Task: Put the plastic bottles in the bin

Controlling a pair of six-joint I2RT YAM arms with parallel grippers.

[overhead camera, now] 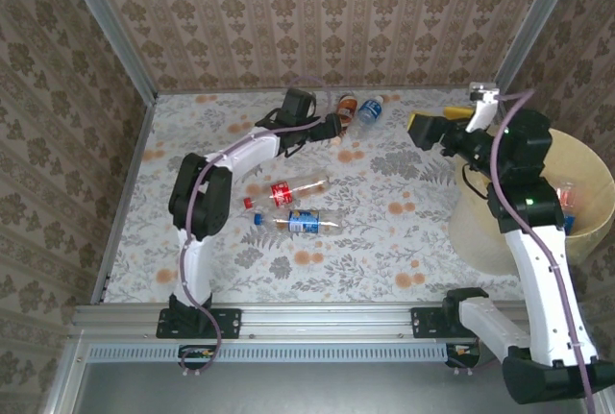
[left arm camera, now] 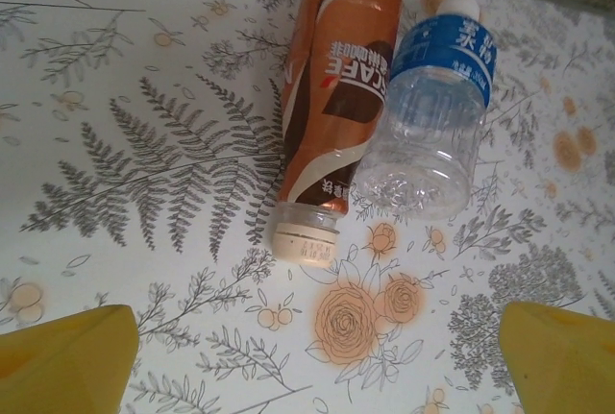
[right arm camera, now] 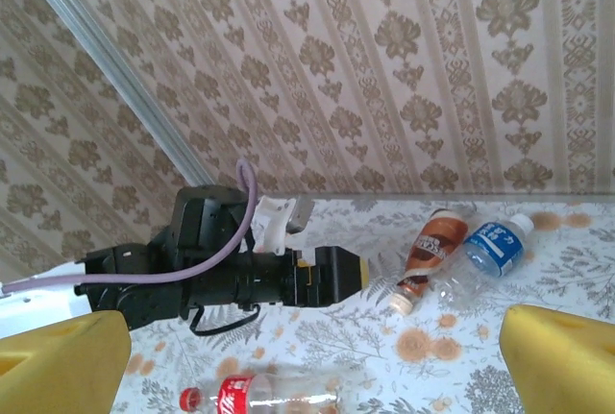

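Bin [overhead camera: 478,236]: stands at your right; one clear bottle [overhead camera: 567,195] lies inside it, partly hidden.
Blue-capped bottle [overhead camera: 303,223]: flat on the middle of the worktop [overhead camera: 404,241], long axis left to right, cap pointing left.
Red-labelled bottle [overhead camera: 288,190]: just beyond it, nearly parallel, red cap also to the left.
Right hand [overhead camera: 437,126]: fingers spread wide, empty, raised beside the bin.
Left hand [left arm camera: 317,356]: fingers spread wide, nothing between them, touching nothing, just short of the far pair.
Brown bottle [left arm camera: 336,97]: on its side, cream cap towards your left hand.
Blue-labelled bottle [left arm camera: 432,107]: touching the brown one side by side, white cap pointing away from you.
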